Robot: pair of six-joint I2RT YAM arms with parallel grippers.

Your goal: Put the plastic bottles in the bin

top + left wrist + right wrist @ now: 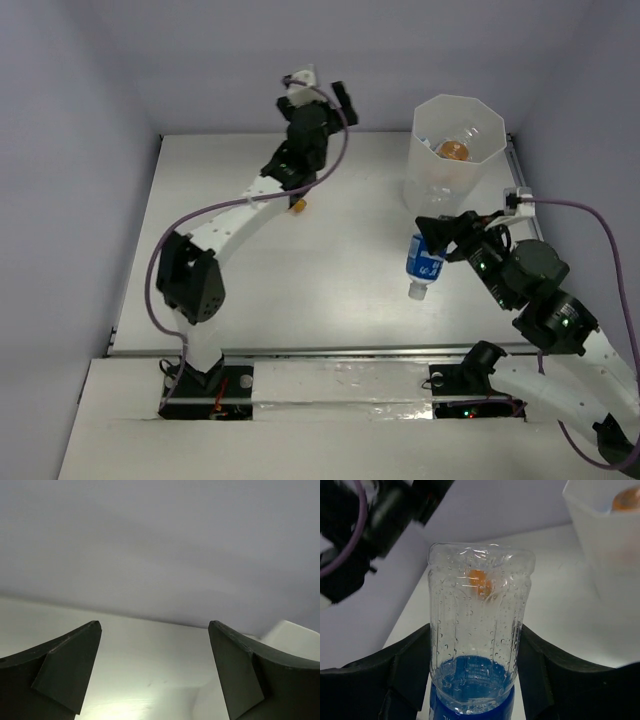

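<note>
My right gripper (441, 240) is shut on a clear bottle with a blue label (426, 262), held tilted above the table just in front of the bin (428, 178). In the right wrist view the jaws (475, 632) clamp the bottle (480, 590) on both sides. The translucent white bin holds an orange bottle (455, 151), also seen in the right wrist view (627, 500). Another stubby orange bottle (297, 205) lies on the table under my left arm. My left gripper (343, 100) is raised at the back, open and empty (155, 626).
The bin's wall (605, 545) stands close on the right of the held bottle. My left arm (250, 205) stretches across the table's left half to the back wall. A rail (300, 352) runs along the table's near edge.
</note>
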